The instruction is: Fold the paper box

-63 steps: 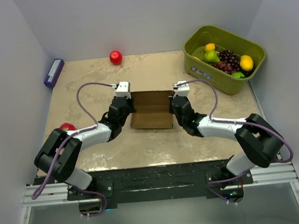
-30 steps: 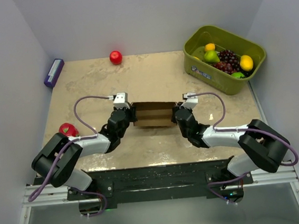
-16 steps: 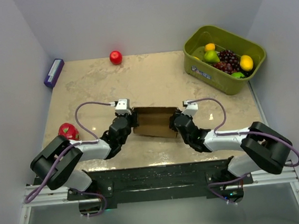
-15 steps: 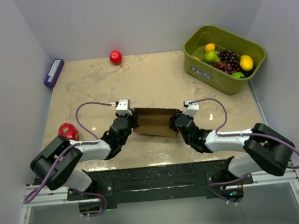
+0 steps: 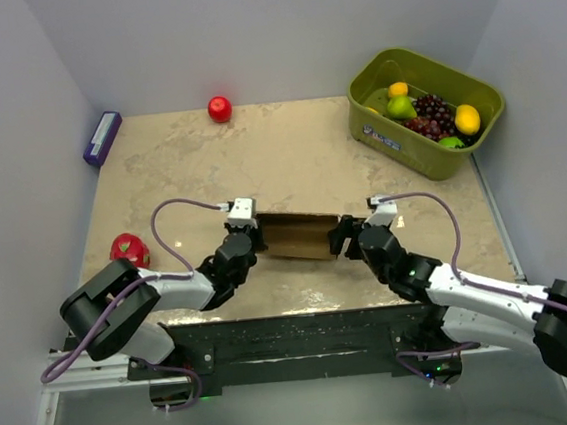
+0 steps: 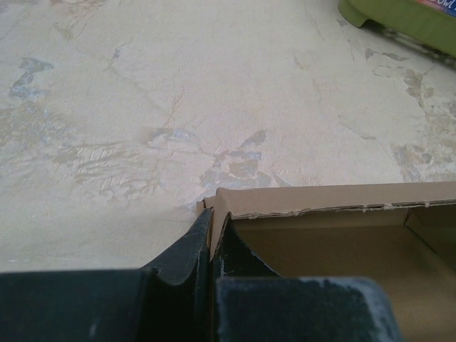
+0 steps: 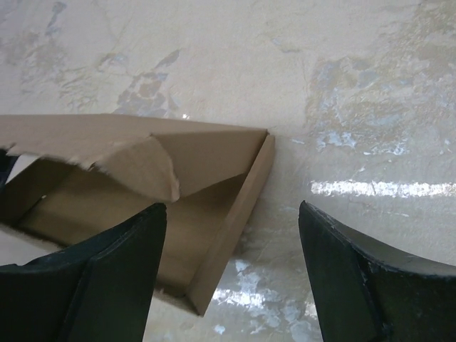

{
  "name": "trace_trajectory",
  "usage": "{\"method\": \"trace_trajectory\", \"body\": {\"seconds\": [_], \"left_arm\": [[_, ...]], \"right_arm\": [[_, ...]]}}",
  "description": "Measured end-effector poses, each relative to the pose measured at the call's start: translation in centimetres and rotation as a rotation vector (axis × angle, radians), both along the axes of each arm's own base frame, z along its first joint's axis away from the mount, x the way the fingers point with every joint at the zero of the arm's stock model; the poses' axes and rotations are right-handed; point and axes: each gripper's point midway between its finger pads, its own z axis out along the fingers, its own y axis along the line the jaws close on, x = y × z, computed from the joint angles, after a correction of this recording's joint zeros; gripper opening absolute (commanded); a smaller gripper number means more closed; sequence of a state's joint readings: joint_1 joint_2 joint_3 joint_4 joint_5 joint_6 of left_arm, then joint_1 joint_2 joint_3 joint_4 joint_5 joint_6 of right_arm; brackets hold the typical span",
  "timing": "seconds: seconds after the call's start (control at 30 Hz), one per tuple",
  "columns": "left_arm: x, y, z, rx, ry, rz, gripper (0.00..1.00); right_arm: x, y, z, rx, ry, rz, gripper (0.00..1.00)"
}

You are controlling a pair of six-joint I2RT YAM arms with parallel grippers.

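Now the left end effector (image 6: 211, 231) is clamping tight on the paper box's (image 6: 320, 242) left wall, the box resting on the desk (image 6: 214, 85) just right of it. The right end effector (image 7: 229, 214) is gaping wide, holding nothing, the box's right end lying between its fingers (image 7: 107, 285). Beyond it, the green bin's (image 5: 424, 162) label (image 5: 381, 139) is perhaps carrying print, too small to read.

Dark fingers of the left gripper (image 6: 211, 246) clamp one side wall of the paper box (image 6: 335, 239) — brown interior exposed — on a marbled tabletop (image 6: 214, 92); a green bin (image 6: 406, 14) sits well beyond the box, far right.
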State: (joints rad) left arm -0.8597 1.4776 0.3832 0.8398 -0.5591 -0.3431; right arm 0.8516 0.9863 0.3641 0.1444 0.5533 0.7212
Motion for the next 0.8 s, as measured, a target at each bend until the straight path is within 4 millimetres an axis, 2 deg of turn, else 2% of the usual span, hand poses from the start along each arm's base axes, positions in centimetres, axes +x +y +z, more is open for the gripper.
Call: {"method": "trace_trajectory", "body": {"seconds": [0.23,0.3,0.43,0.47,0.53,0.6,0.7,0.8], "left_arm": [[-0.2,0.0,-0.1,0.014,-0.010,0.020,0.00],[-0.4,0.0,-0.2,0.023,-0.012,0.019,0.04],[-1.7,0.2,-0.9,0.059,-0.008,-0.003,0.21],[-2.4,0.3,-1.9,0.092,0.014,-0.025,0.28],[-4.1,0.9,-4.3,0.172,0.068,-0.068,0.33],[-5.0,1.5,-5.6,0.214,0.102,-0.090,0.43],[-5.4,1.4,-5.2,0.206,0.100,-0.108,0.56],[-6.0,1.4,-4.4,0.187,0.092,-0.135,0.68]], "right_arm": [[-2.9,0.6,2.9,0.076,-0.028,0.165,0.78],[-3.8,0.4,3.4,0.076,-0.022,0.196,0.79],[-4.9,-0.2,4.8,0.077,-0.013,0.229,0.79],[-5.1,-0.2,5.5,0.081,-0.014,0.234,0.79],[-5.3,-0.3,6.9,0.089,-0.018,0.236,0.80],[-5.2,-0.2,8.5,0.103,-0.030,0.238,0.80],[-5.0,0.3,10.1,0.114,-0.034,0.244,0.80],[-4.8,1.0,10.3,0.110,-0.017,0.258,0.80]]}}
